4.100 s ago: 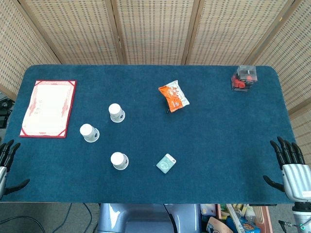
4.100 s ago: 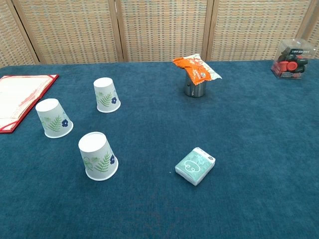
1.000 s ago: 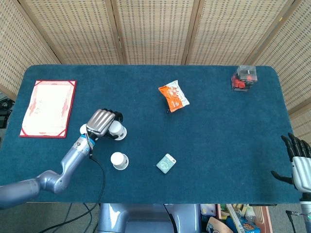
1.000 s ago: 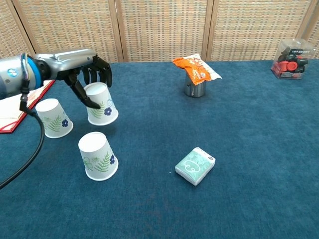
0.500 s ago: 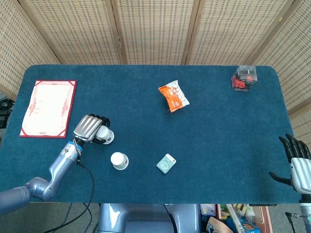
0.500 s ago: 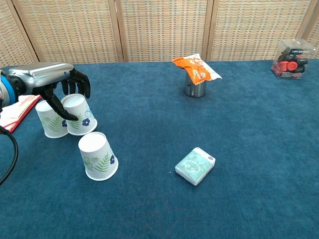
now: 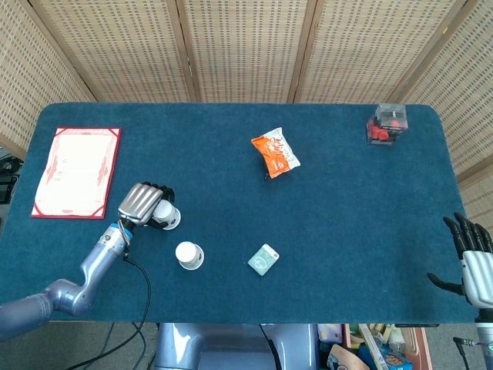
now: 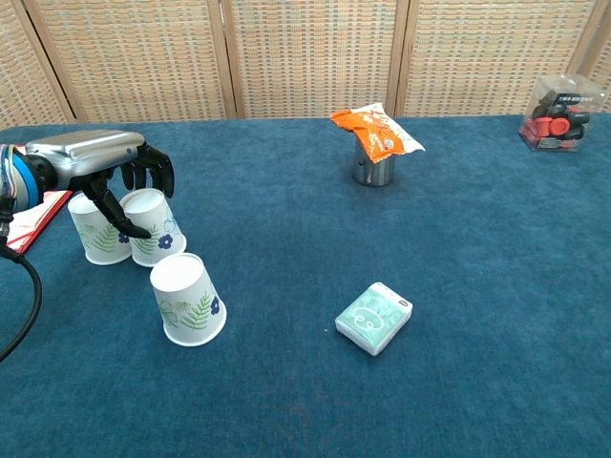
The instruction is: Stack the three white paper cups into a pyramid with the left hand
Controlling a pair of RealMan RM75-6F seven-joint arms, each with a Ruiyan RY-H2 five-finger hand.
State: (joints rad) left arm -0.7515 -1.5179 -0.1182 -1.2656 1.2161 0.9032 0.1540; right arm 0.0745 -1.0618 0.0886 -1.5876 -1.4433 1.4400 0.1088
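Three upside-down white paper cups with leaf prints stand at the left of the blue table [image 7: 347, 200]. My left hand [image 7: 141, 203] [image 8: 99, 156] reaches over the middle cup [image 8: 157, 227] [image 7: 169, 216] and holds it, thumb in front and fingers behind. This cup stands on the table, touching the left cup [image 8: 95, 232], which the hand hides in the head view. The third cup [image 8: 189, 299] [image 7: 188, 255] stands alone, nearer the front edge. My right hand [image 7: 474, 260] hangs past the table's front right corner, fingers spread, holding nothing.
A red-bordered folder [image 7: 77, 171] [image 8: 27, 214] lies left of the cups. An orange snack bag [image 8: 375, 131] [image 7: 275, 153] rests on a metal can [image 8: 371, 169] mid-table. A teal box [image 8: 374, 318] [image 7: 263, 259] lies front centre. A clear box [image 8: 558, 113] [image 7: 387, 123] sits far right.
My left hand came in from the table's edge, took the far cup and slid it left against the left cup. Over the last half second it hardly moved.
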